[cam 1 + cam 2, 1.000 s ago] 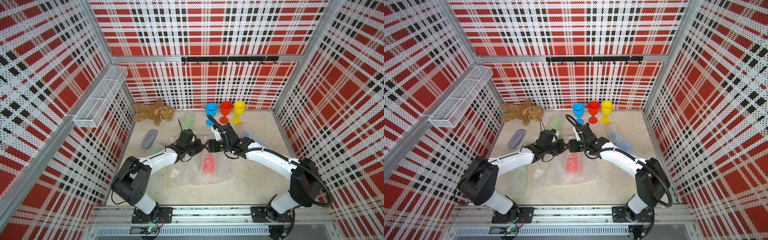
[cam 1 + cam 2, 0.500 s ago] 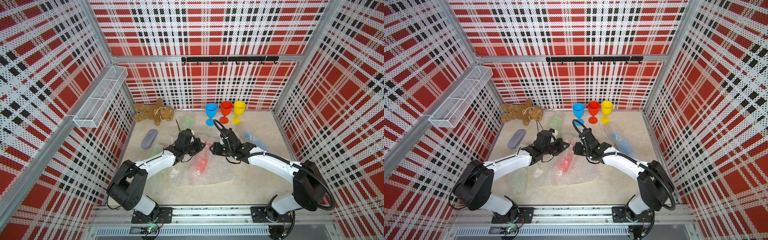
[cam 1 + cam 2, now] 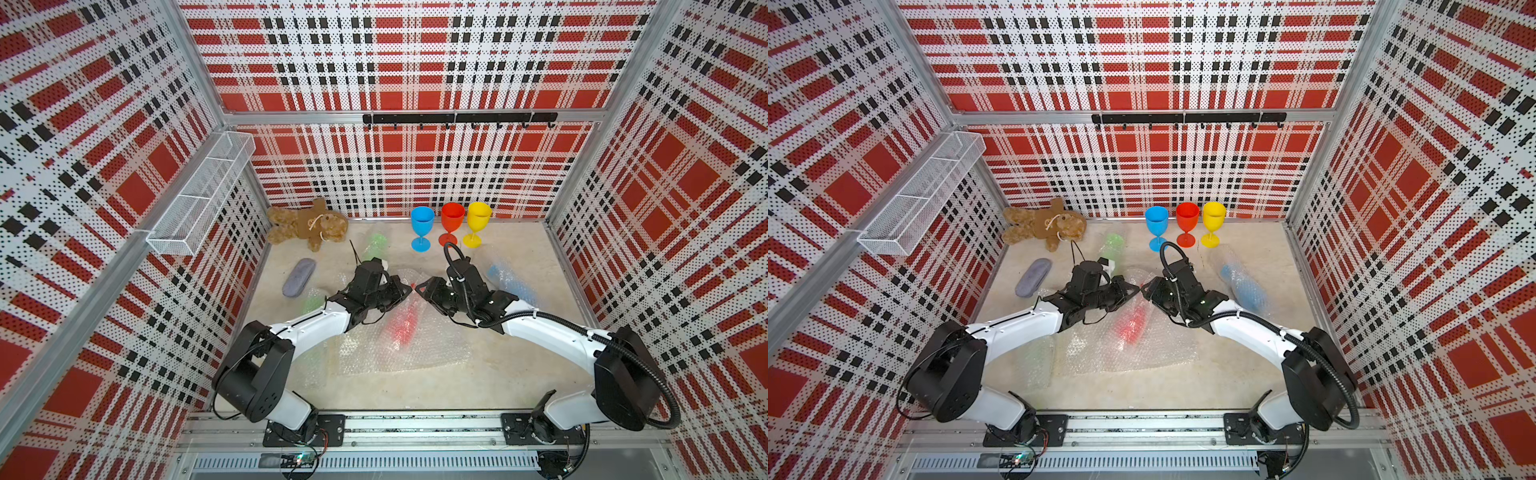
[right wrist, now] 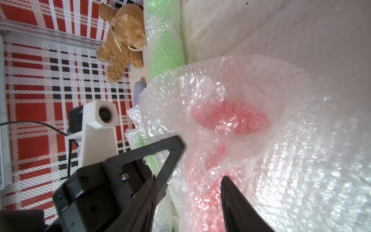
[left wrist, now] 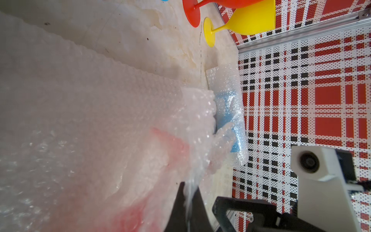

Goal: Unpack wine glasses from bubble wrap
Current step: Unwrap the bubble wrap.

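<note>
In both top views, farthest left of the goblets, a green one [image 3: 311, 300] lies rolled in its own wrap, with a second green goblet [image 3: 376, 245], also wrapped, nearer the back wall. Next comes the left gripper [image 3: 406, 291], clamped shut on a bunched edge of the bubble wrap [image 3: 399, 353]. The left wrist view shows the film pinched flat between its fingers [image 5: 178, 213]. That sheet drapes over the red goblet [image 3: 401, 328], which lies on its side at mid-desk, one end under the meeting gripper tips. The right gripper [image 3: 419, 289] has its jaws apart, straddling the wrapped red shape without clearly squeezing it. Behind it a bare blue goblet [image 3: 422, 224], a bare red goblet [image 3: 452, 218] and a bare yellow goblet [image 3: 478, 218] stand upright by the back wall, and rightmost a wrapped blue goblet [image 3: 505, 282] lies on its side. The wrap looks light, limp and slick. It should crumple and slip rather than pull cleanly, so a pinch on a free corner or gathered fold seems best. The goblet looks like light, stiff plastic, round and apt to roll. Through the film, the stem seems the surer hold.
</note>
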Robot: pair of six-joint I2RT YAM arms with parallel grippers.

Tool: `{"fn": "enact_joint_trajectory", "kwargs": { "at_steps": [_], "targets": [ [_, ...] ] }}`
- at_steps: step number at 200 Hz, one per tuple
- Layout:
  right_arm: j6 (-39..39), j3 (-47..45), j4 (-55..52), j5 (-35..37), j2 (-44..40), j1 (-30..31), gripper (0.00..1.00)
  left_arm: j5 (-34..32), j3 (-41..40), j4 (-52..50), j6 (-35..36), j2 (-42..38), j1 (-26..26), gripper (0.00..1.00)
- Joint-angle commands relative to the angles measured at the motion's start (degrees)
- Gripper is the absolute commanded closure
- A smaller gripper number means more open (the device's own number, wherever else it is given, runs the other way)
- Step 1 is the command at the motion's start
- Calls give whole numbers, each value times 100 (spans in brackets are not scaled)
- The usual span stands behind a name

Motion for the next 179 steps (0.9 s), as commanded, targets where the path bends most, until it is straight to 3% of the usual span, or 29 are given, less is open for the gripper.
{"fn": "enact_joint_trajectory", "kwargs": {
  "at_steps": [1, 50, 109, 141, 162, 179],
  "targets": [
    [599, -165, 222, -14, -11, 39, 49, 64, -5, 167, -28, -175, 18, 100],
    [737, -318, 226, 195, -79, 67, 52, 73, 49, 115, -22, -200, 22, 100],
    [601, 63, 343, 52, 579, 68, 51, 73, 119, 82, -38, -216, -19, 100],
    [221, 202, -43, 362, 703, 31, 74, 13, 178, -60, -4, -309, -7, 100],
    [-85, 161, -117, 424, 665, -74, 100, -14, 226, -266, 112, -339, 37, 100],
    [-402, 145, -219, 342, 618, -217, 100, -79, 217, -549, 195, -409, 149, 100]
  ]
}}
